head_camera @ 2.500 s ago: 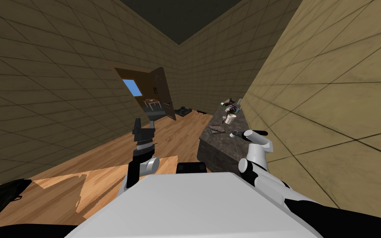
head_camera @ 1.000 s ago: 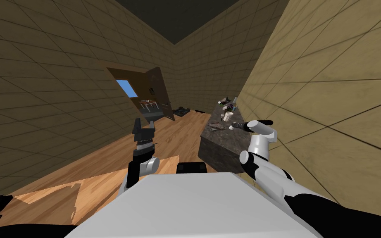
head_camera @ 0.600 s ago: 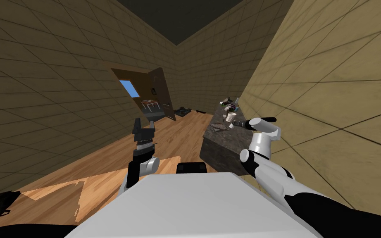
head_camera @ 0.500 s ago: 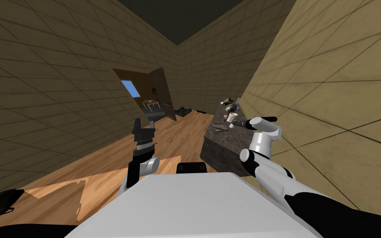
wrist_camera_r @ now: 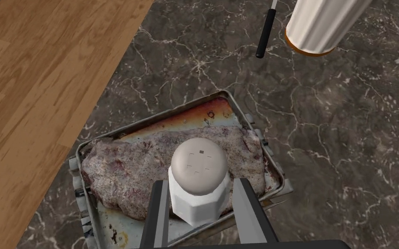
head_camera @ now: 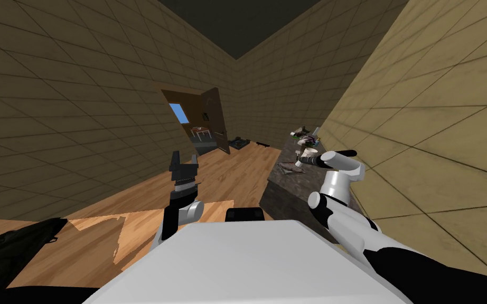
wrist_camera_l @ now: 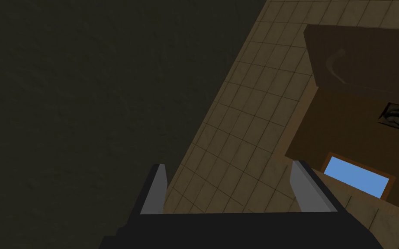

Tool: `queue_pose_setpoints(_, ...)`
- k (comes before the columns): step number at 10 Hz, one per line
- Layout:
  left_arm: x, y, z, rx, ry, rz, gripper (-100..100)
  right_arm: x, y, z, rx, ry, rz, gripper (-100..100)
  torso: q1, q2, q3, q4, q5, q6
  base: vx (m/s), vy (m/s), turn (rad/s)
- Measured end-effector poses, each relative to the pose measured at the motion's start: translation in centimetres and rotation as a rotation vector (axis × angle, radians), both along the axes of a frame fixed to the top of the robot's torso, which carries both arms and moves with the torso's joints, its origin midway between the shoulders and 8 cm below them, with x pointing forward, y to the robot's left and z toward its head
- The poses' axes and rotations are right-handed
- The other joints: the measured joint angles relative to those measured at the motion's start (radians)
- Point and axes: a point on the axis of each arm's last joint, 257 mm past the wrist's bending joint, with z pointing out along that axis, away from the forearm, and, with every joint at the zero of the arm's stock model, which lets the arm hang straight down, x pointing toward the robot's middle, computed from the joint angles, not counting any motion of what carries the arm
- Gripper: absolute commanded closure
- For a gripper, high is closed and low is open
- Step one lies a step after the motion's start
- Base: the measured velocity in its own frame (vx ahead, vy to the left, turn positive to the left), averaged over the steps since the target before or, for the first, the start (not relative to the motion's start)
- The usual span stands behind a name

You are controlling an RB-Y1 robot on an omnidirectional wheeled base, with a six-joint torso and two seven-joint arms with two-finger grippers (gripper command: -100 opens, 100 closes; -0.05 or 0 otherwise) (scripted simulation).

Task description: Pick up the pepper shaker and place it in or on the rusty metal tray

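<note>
**Mia:** Where is the pepper shaker [wrist_camera_r: 198, 166]?

**Ben:** The right gripper [wrist_camera_r: 201, 188] has it. Its two fingers press the shaker's white sides. The round grey top sticks up between them.

**Mia:** And what is under it?

**Ben:** The rusty tray [wrist_camera_r: 196, 113]. The shaker is over the tray. I cannot tell if it touches anything.

**Mia:** Is there room in the tray?

**Ben:** Not much. A big slab of meat [wrist_camera_r: 138, 166] covers most of it. A bare rusty strip shows on the side by the cup, and some bare tray on the near side.

**Mia:** What cup?

**Ben:** A white cup [wrist_camera_r: 320, 23] with an orange rim. It stands farther along the dark stone counter [wrist_camera_r: 345, 142], well apart from the tray. A thin tool with a black handle [wrist_camera_r: 265, 32] lies just beside it. More small things [head_camera: 306, 138] sit at the far end.

**Mia:** What is next to the counter?

**Ben:** The wood floor [wrist_camera_r: 34, 86] on the left, the tiled wall on the right.

**Mia:** And the other arm?

**Ben:** The left gripper [wrist_camera_l: 230, 166] is up over the floor, fingers spread wide, holding nothing.
</note>
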Motion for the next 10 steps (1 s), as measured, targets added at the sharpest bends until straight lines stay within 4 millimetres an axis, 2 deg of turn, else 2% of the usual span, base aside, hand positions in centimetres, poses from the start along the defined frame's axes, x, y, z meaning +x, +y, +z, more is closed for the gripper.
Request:
queue_pose_setpoints(4,0.0,0.0,0.0,0.0,0.0,0.0,0,-1.9,-1.3,-0.8,0.012,0.015,-0.084,100,-0.002,0.001,0.001,0.001,0.0,0.002,0.072,-0.003,0.091)
queue_pose_setpoints(5,0.0,0.0,0.0,0.0,0.0,0.0,0,-1.9,-1.3,-0.7,0.014,0.013,-0.088,-100,-0.002,0.004,0.002,0.001,0.0,0.002,0.008,-0.001,0.0)
queue_pose_setpoints(9,0.0,0.0,0.0,0.0,0.0,0.0,0,-1.9,-1.3,-0.7,0.014,0.013,-0.087,-100,-0.001,0.008,0.005,0.002,0.0,0.003,0.0,0.0,0.0)
queue_pose_setpoints(10,0.0,0.0,0.0,0.0,0.0,0.0,0,-1.9,-1.3,-0.7,0.014,0.013,-0.087,0,-0.001,0.008,0.005,0.002,0.0,0.003,0.0,0.0,0.0)
